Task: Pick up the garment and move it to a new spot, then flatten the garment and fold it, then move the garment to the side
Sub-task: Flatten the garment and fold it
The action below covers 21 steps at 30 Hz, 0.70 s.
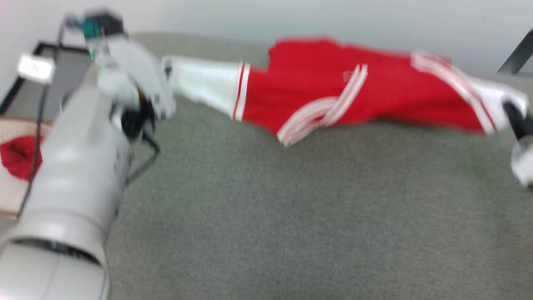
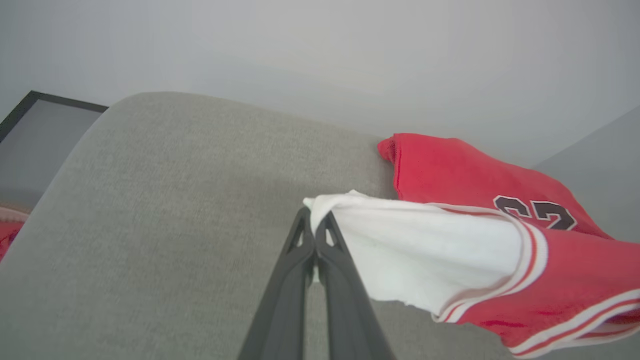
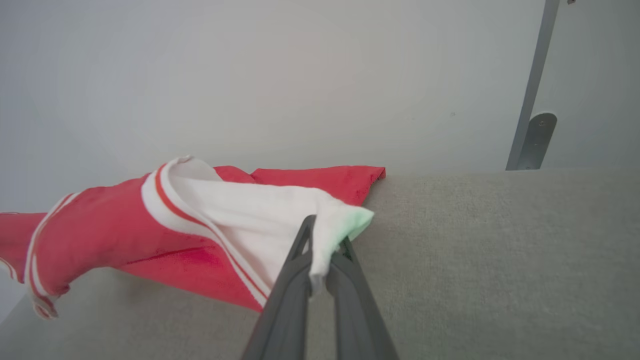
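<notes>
The garment [image 1: 333,96], a red jersey with white sleeves and striped trim, hangs stretched between my two grippers above the grey padded table [image 1: 291,216]. My left gripper [image 2: 315,225] is shut on the edge of one white sleeve [image 2: 425,250]; dark numbers [image 2: 540,212] show on the red chest. In the head view that gripper [image 1: 168,79] sits at the sleeve's left end. My right gripper [image 3: 322,240] is shut on the other white sleeve [image 3: 260,220], seen at the far right of the head view [image 1: 516,118]. The garment's middle sags toward the table.
A smaller plain red cloth [image 1: 18,156] lies on a pale surface left of the table. A dark-framed panel [image 2: 35,135] stands at the far left corner. A grey metal post [image 3: 532,85] rises by the white wall behind the table.
</notes>
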Motion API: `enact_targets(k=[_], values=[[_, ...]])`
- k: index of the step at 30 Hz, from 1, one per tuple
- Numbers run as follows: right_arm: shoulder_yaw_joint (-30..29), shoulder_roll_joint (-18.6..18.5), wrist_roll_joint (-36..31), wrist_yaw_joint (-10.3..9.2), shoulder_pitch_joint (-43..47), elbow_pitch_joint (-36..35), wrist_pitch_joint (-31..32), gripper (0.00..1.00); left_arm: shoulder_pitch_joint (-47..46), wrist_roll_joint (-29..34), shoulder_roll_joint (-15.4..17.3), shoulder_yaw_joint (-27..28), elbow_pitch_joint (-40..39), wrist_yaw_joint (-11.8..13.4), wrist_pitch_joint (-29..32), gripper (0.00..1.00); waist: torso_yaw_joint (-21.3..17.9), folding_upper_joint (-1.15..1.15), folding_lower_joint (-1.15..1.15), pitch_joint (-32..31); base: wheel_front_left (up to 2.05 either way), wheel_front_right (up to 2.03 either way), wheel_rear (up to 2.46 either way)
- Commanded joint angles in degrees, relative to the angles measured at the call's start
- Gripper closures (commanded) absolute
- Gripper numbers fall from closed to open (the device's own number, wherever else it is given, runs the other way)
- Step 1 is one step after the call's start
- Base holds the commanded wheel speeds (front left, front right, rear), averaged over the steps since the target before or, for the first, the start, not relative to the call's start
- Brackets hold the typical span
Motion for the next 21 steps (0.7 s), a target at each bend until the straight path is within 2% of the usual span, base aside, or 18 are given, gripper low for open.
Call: enact_targets(k=[1,5,10,12,17,21], values=[[-0.83,-1.54,1.33,-0.06,4.07,-1.87,-0.80,1.00,2.93,-0.35,0.41,-0.04,0.29,0.06,0.14,1.00,-1.59,0.00,0.00,-6.84,0.00,0.00,0.00],[-1.18,-5.72,1.98,-0.07,16.02,-8.42,-3.91,1.00,9.88,-0.82,1.43,-0.18,-0.95,0.14,-0.44,1.00,-1.76,0.00,0.00,-8.38,0.00,0.00,0.00],[0.18,-7.78,1.90,-0.08,27.18,-13.88,-7.93,1.00,19.60,-1.63,2.32,0.08,-3.71,1.71,-1.64,1.00,-2.10,0.00,0.00,-8.74,0.00,0.00,0.00],[0.75,-8.54,0.85,-0.08,28.46,-14.60,-8.63,1.00,21.37,-2.01,2.53,0.31,-4.52,2.27,-1.53,1.00,-2.20,0.00,0.00,-8.64,0.00,0.00,0.00],[2.63,-9.97,-1.06,-0.08,33.55,-16.69,-10.71,1.00,31.11,-2.57,3.65,0.13,-10.16,5.55,-0.59,1.00,-2.46,0.00,0.00,-8.11,0.00,0.00,0.00],[4.56,-11.31,0.06,-0.08,36.03,-18.41,-9.20,1.00,38.72,-2.58,4.76,-0.29,-18.03,9.06,0.56,1.00,-2.85,0.00,0.00,-7.73,0.00,0.00,0.00]])
